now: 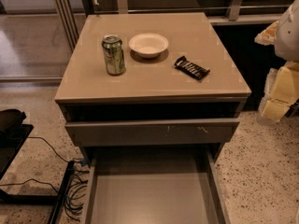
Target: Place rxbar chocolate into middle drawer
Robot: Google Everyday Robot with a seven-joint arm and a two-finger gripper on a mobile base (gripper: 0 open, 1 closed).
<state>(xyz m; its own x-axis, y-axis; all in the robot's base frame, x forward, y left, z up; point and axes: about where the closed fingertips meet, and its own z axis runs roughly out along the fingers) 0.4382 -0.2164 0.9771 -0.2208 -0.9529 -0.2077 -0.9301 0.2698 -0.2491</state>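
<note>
Arm (290,34) at right edge, tool (279,94) hanging beside cabinet (154,85), grip open

In my feed: speckled floor (261,171), pale; taupe cabinet (154,80), centre; glass partition (28,31), rear left; metal rail (187,8), rear; black cables (74,195) on floor, lower left; gripper (279,97) at right edge, beside cabinet.

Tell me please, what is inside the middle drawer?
The middle drawer shows only bare floor; its rear hides under the scuffed drawer. The gripper hangs at the right edge.
</note>
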